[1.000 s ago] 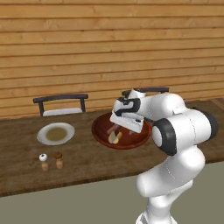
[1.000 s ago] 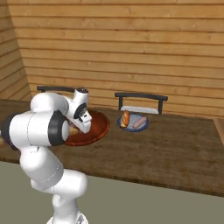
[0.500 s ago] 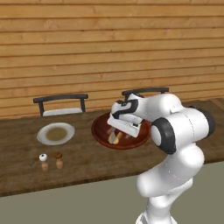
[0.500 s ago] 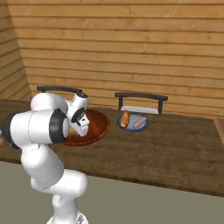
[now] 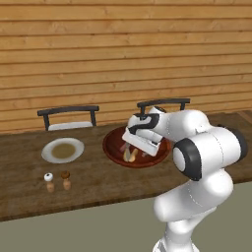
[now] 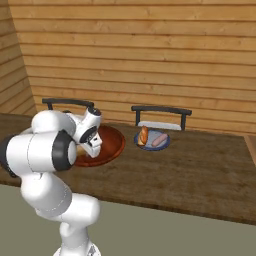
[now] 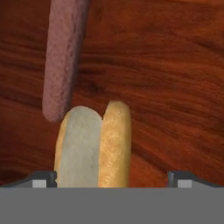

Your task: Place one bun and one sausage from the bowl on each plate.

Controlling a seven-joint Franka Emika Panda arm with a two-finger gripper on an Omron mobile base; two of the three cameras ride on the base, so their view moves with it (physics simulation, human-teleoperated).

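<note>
My gripper (image 7: 113, 179) is open and low inside the reddish-brown bowl (image 5: 110, 146). A split bun (image 7: 94, 146) lies between its fingertips (image 7: 43, 178), closer to the left one and untouched. A pink-brown sausage (image 7: 63, 52) lies just beyond the bun on the bowl floor (image 7: 170, 78). In the left base view the gripper (image 5: 132, 149) hangs over the bun (image 5: 130, 155). The pale plate (image 5: 49, 153) with a tan centre sits bare to the bowl's left. The bluish plate (image 6: 152, 147), right of the bowl (image 6: 112, 142), holds a bun (image 6: 144, 135) and a sausage (image 6: 160, 140).
Two small shakers (image 5: 48, 182) (image 5: 65, 180) stand near the counter's front edge, in front of the pale plate. Two dark chair backs (image 5: 69, 110) (image 6: 160, 111) rise behind the wooden counter, before a plank wall.
The hand has come down and slightly leftward into the bowl, closer to the bun. The jaws have stayed wide apart; nothing else moved.
</note>
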